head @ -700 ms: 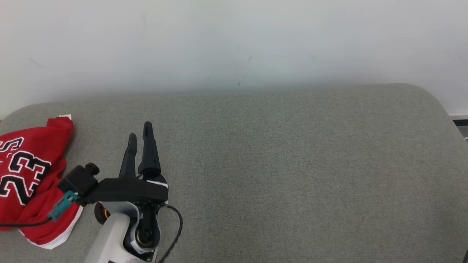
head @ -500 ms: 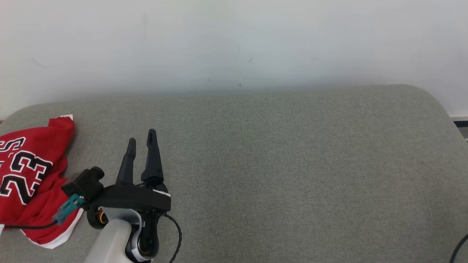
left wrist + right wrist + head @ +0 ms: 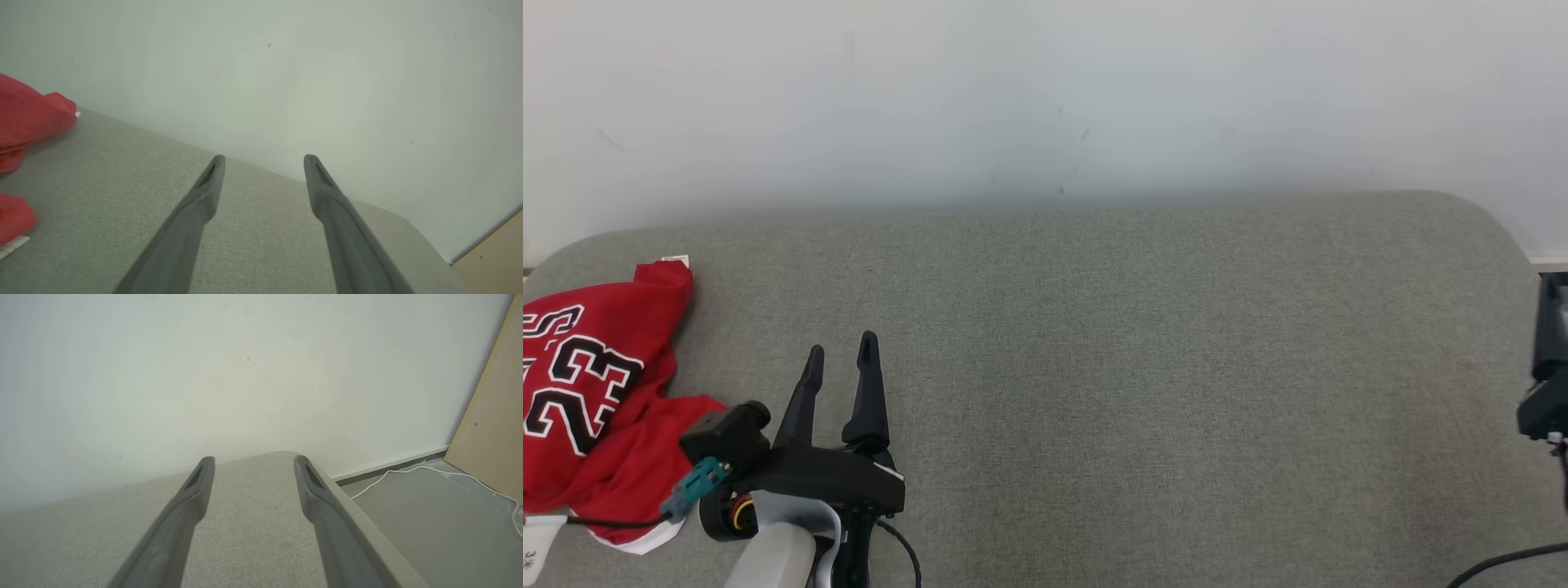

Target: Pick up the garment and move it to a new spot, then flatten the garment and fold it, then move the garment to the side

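The garment (image 3: 596, 384), a red jersey with "23" in black and white, lies crumpled at the left edge of the head view, much where it lay before, though a red fold now shows lower down by the wrist mount. The left gripper (image 3: 841, 345) has dropped toward the bottom of the frame, and its jaws still stand apart and empty. A dark housing (image 3: 1547, 384) has come in at the right edge.

The bench (image 3: 1176, 367) is covered in grey woven cloth with rounded corners and stands against a plain white wall (image 3: 1045, 98). The right gripper (image 3: 253, 459) hangs over the bench's corner, jaws spread and empty. Beyond it are a grey floor (image 3: 429, 510), a white cable (image 3: 408, 471) and a tan board (image 3: 490, 428).

The frame edge cuts off the jersey's left part. The left wrist's mount and cable cover its lower edge. The dark housing is too cropped to identify.
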Robot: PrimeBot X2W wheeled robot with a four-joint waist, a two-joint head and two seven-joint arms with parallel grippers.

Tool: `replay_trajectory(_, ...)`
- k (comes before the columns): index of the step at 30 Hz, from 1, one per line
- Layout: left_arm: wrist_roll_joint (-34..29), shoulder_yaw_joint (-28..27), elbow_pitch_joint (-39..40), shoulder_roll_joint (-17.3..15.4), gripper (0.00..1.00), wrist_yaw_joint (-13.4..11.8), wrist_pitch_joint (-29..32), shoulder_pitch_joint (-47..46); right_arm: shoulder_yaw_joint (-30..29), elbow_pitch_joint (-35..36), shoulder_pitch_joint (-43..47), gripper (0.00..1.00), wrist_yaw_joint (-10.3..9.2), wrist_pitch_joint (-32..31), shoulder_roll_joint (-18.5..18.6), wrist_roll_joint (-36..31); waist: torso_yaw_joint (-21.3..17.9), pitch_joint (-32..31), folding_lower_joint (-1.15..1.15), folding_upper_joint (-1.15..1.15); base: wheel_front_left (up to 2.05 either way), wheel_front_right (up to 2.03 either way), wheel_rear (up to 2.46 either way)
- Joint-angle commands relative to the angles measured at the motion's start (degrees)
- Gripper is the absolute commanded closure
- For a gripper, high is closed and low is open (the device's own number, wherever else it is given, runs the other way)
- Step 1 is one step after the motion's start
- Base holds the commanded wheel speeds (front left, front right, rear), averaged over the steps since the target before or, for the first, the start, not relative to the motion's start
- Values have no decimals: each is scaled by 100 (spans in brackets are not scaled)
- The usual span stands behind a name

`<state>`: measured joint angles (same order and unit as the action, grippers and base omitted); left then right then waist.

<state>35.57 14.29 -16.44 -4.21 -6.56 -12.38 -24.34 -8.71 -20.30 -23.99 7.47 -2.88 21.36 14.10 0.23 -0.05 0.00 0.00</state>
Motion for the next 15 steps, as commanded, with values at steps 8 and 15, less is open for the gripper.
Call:
replay_trajectory(8, -664, -157, 222, 17, 0, -25, 86, 209, 702, 628, 376, 0, 3, 371, -94, -10, 28, 22, 0, 0, 0, 0, 0)
replay_trajectory(15, -1142, -257, 390, -43, 0, -42, 161, 256, 1074, 726, 713, 0, 3, 624, -213, 6, 48, 46, 0, 0, 0, 0, 0)
